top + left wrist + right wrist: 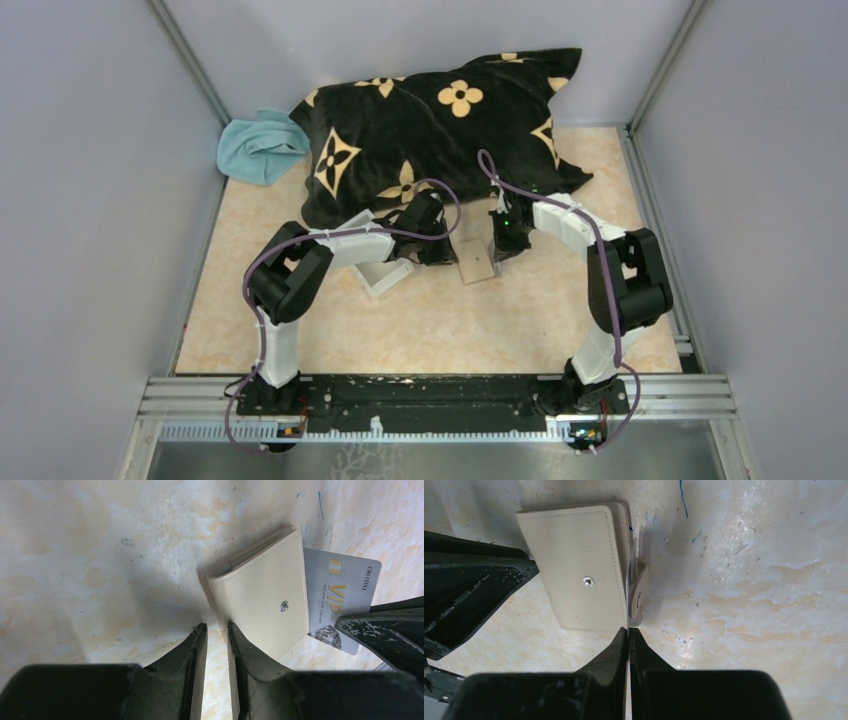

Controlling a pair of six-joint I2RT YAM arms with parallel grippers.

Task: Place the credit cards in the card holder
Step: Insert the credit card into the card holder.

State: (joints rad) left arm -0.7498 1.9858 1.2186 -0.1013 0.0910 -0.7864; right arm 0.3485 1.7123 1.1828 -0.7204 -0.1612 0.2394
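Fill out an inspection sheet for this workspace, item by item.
Surface: beige marbled table, pen marks.
Job's things: tan card holder folded, tab unsnapped; grey VIP card sticking out past one edge; other cards not seen.
Clutter: black flowered pillow, teal cloth, shallow tray.
Grippers: left gripper slightly open, empty, at the holder's corner; right gripper shut on the card's edge.
Cables: purple cables along both arms.
Surroundings: grey walls, metal frame.

The tan card holder (477, 262) lies between the left gripper (437, 252) and the right gripper (506, 246), just beside both; a clear tray (385, 277) sits to the left of the left gripper.
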